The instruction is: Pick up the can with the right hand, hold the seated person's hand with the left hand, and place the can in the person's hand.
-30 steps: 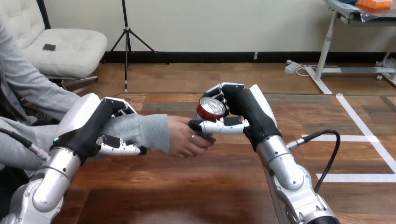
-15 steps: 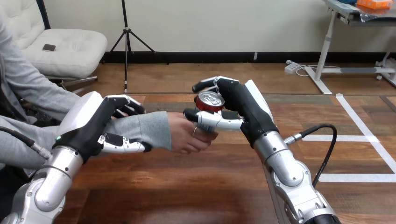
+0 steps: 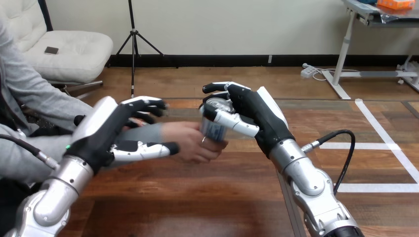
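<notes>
My right hand point(image 3: 252, 111), just right of the can point(image 3: 213, 129), has straightened its fingers. The can now rests in the person's hand point(image 3: 190, 143). Left of the can, my left hand point(image 3: 106, 131) has spread open too, so delivery looks done.

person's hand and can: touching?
Touching. The head view shows the person's hand with its fingers curled round the lower part of the can, and no gap between them.
</notes>
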